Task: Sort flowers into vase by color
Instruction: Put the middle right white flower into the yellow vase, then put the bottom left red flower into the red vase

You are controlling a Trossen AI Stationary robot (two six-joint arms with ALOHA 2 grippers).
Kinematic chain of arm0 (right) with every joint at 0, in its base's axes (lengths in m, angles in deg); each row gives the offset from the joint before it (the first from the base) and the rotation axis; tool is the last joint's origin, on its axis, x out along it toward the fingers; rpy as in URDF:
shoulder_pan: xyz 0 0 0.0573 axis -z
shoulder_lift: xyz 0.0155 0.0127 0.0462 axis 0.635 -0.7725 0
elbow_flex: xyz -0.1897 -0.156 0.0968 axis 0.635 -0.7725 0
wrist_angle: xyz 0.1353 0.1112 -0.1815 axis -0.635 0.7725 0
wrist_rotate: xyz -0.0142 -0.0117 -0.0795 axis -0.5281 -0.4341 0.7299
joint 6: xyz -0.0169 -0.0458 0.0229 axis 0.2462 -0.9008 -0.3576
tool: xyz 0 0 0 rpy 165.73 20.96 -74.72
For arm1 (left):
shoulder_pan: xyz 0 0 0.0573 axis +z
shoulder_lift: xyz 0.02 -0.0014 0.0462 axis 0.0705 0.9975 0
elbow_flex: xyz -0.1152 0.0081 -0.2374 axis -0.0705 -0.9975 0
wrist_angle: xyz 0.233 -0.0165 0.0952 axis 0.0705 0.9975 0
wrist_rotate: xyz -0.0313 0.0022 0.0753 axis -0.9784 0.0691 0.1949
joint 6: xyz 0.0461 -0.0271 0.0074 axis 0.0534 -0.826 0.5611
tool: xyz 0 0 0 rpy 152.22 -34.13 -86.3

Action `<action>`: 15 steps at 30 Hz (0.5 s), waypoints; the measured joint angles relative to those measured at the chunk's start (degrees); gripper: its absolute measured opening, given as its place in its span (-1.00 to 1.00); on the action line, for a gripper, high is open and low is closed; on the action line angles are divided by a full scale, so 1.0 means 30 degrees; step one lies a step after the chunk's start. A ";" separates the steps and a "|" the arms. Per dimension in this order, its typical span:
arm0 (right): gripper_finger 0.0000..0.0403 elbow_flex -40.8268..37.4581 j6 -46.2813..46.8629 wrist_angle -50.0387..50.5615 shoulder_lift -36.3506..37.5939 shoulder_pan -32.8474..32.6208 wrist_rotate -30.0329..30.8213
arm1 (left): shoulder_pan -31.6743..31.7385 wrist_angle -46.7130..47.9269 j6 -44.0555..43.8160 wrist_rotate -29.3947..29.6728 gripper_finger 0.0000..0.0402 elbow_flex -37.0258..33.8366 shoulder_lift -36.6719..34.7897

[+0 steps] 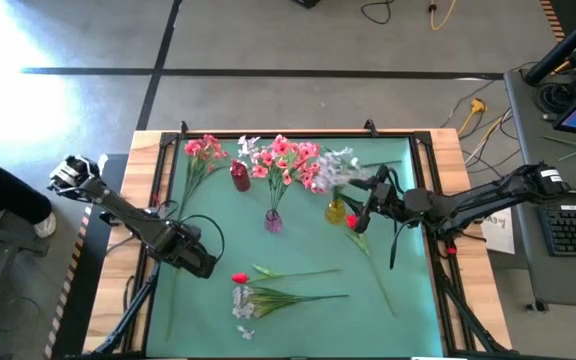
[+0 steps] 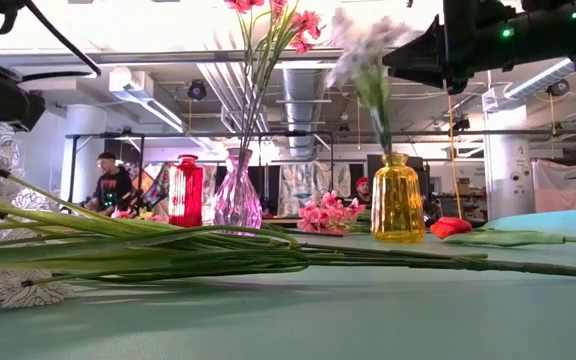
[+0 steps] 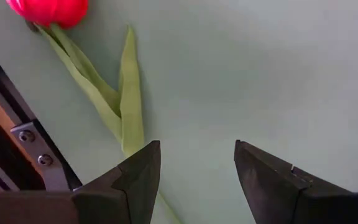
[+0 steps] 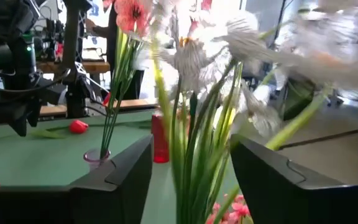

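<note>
The right pincer (image 1: 366,205) hangs over the yellow vase (image 1: 336,211) near the back of the bench (image 1: 398,310). A white spray (image 1: 343,165) stands in that vase, and its green stems rise between the right pincer's fingers (image 4: 120,177) in the right wrist view; the fingers stand apart around the stems.

The left pincer (image 1: 206,262) sits low at the bench's left side, its 2 fingers (image 3: 138,174) apart with green mat and a tulip's stem between them. A red tulip (image 1: 240,278) lies just beside it, its leaf reaching toward one finger.

Pink sprays (image 1: 286,160) stand in the clear pink vase (image 1: 273,222) at mid-bench. A red vase (image 1: 240,177) stands to its left, and a loose pink spray (image 1: 204,150) lies by the back left corner. Another white spray (image 1: 244,300) lies flat near the front, below the tulip. A second red tulip (image 1: 353,223) lies by the yellow vase, stem trailing toward the front.
</note>
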 joint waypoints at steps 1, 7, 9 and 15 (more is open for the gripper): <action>0.08 0.0000 0.0147 0.0176 0.0024 0.0000 0.0000 | 0.0000 0.0011 -0.0104 0.0000 -0.04 0.0000 0.0130; 0.23 0.0000 0.0659 0.0732 0.0274 0.0000 0.0000 | 0.0000 0.0905 -0.0647 -0.0203 -0.04 0.0000 0.0770; 0.28 0.0000 0.0674 0.0803 0.0319 0.0000 0.0000 | -0.0003 0.1483 -0.0842 -0.0407 -0.04 0.0000 0.0966; 0.35 0.0000 0.0882 0.0914 0.0363 0.0000 -0.0015 | -0.0015 0.1806 -0.0799 -0.0342 -0.04 0.0000 0.2037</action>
